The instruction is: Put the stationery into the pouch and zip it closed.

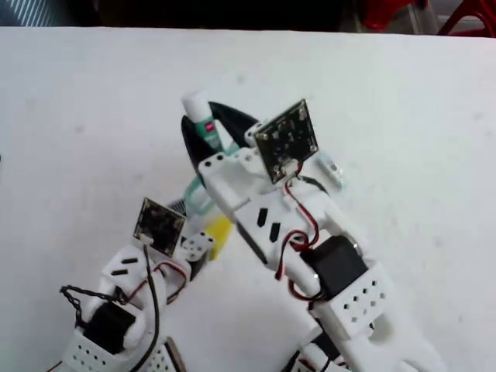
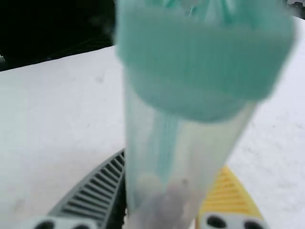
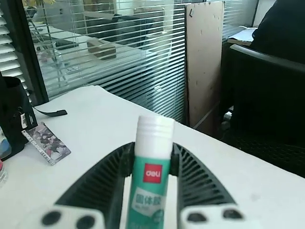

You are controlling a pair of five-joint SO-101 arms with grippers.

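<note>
I've got a white-capped green-label glue stick [image 3: 151, 167] clamped in right gripper [image 3: 151, 149], cap poking out past the tips; clear plastic pouch w/ teal trim [image 2: 190, 119] clamped in left gripper [image 2: 172, 164], trim end outward

White perforated shells on both arms. Near the right arm's square camera board [image 1: 287, 139], a black servo block [image 1: 335, 263], red and black wires [image 1: 298, 232] looping between. Left gripper [image 2: 174, 162]: one grey ribbed finger [image 2: 95, 191], one yellow [image 2: 228, 195]. Right gripper [image 3: 151, 148]: black ribbed fingers [image 3: 95, 186], white base with dark screw holes.
</note>
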